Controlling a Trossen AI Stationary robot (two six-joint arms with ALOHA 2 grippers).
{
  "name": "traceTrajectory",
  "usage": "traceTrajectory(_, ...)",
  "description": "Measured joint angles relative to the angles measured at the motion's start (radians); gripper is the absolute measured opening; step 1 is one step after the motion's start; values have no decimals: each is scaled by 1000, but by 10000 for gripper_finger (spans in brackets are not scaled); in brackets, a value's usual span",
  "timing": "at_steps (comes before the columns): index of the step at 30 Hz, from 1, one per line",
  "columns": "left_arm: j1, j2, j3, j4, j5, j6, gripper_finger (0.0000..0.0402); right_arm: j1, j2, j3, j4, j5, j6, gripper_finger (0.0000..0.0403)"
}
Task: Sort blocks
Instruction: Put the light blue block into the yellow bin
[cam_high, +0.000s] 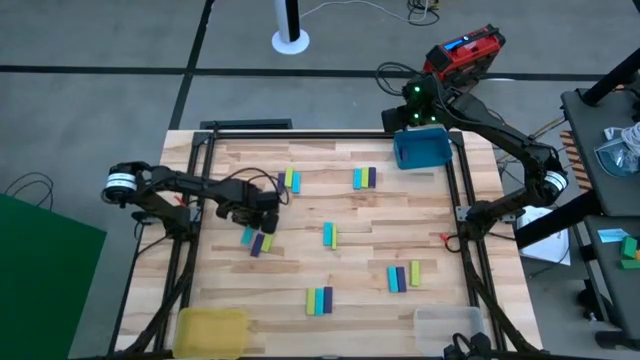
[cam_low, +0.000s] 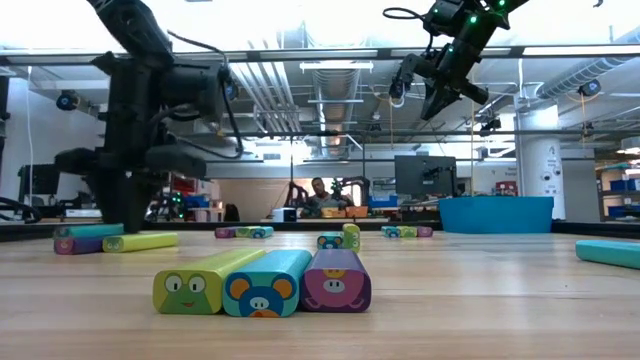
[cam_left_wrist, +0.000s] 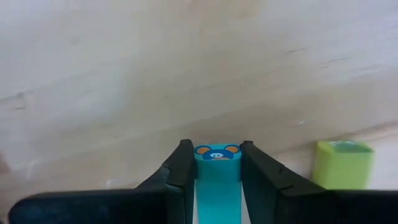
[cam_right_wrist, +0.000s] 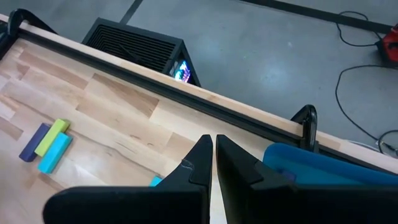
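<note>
My left gripper is low over the table's left middle, shut on a cyan block. A yellow-green block lies just beside it, part of a pair of blocks on the near side of the gripper. More blocks in cyan, yellow-green and purple lie flat on the table in small groups. My right gripper hangs shut and empty, high above the table by the blue tray at the far right. My left gripper pinches the cyan block by its two long sides between its two fingers. The block lies along the fingers, and its end face with a mouse picture shows at the fingertips. Whether it rests on the table or hangs clear cannot be told.
A yellow tray sits at the near left corner and a clear tray at the near right. A black frame runs round the table's edges. A single cyan and yellow-green pair lies mid-table.
</note>
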Motion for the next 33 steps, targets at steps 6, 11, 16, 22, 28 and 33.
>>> traceTrajectory(6, -13, -24, 138, -196, 22, 90, 72, 0, 0, 0, 10, 0, 2, 13)
traceTrajectory(11, -78, -107, 302, -367, 69, 309, 72, 0, 0, 0, 10, -1, -21, 13)
traceTrajectory(16, -275, -255, 437, -405, 185, 470, 72, 0, 0, 0, 25, -2, -64, 13)
traceTrajectory(22, -623, -314, 564, -393, 24, 301, 72, 0, 0, 0, 26, -6, -68, 13)
traceTrajectory(28, -830, -242, 613, -430, -40, 232, 72, 3, -4, 0, 1, -33, -17, 13)
traceTrajectory(33, -969, -191, 605, -429, -66, 250, 72, 31, -17, 29, -85, -61, 84, 13)
